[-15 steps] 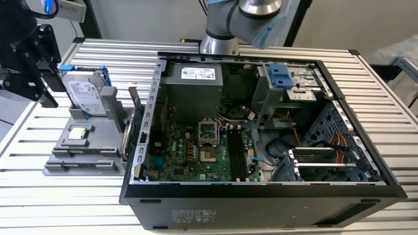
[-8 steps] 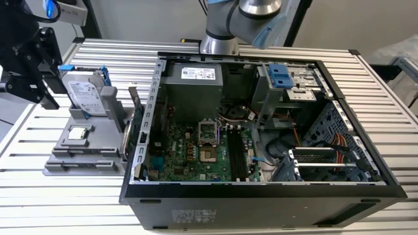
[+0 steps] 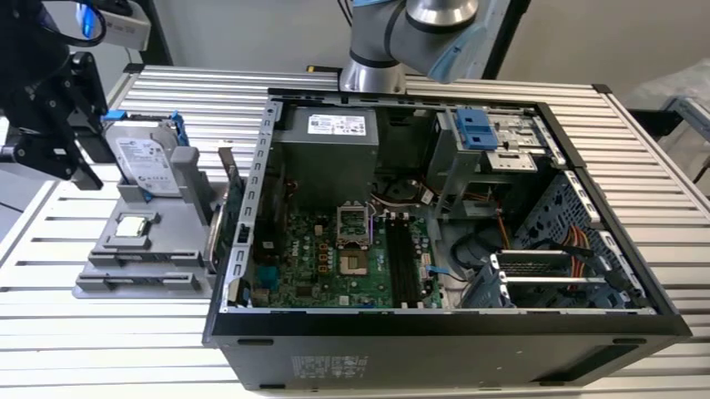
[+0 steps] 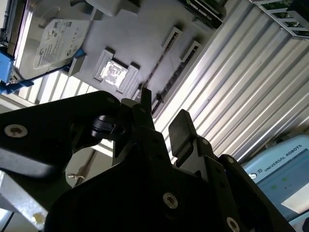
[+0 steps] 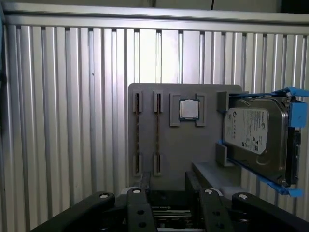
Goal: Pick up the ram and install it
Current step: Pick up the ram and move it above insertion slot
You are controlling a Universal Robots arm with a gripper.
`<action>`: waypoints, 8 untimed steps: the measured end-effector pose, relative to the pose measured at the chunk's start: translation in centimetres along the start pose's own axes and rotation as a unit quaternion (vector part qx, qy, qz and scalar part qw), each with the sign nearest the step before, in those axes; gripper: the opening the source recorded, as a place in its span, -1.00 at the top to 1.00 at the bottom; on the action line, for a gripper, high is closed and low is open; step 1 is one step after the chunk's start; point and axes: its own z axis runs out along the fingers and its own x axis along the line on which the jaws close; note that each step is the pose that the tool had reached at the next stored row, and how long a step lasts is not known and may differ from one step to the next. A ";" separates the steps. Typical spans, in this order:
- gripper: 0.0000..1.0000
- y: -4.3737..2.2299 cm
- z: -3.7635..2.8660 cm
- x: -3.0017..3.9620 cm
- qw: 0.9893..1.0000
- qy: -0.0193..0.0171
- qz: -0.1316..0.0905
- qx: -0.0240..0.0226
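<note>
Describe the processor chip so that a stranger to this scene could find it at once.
To the exterior view's left of the open computer case lies a grey holder tray on the slatted table. The processor chip sits flat in a recess on it, beside the standing hard drive. It is small, square and silver; the drive is big, boxy and blue-framed.

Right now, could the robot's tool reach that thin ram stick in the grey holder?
Probably yes. The tool hangs open above and beside the grey holder, and the ram sits on edge in its slot with nothing over it. The hard drive and the chip lie off to the side.
</note>
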 end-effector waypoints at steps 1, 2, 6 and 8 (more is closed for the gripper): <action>-1.00 0.00 0.05 0.03 1.000 0.000 0.000 0.000; -1.00 -0.01 0.11 0.07 1.000 0.000 0.000 0.000; -1.00 -0.02 0.30 0.27 1.000 0.000 0.000 0.000; -1.00 -0.01 0.43 0.35 1.000 0.000 0.000 0.000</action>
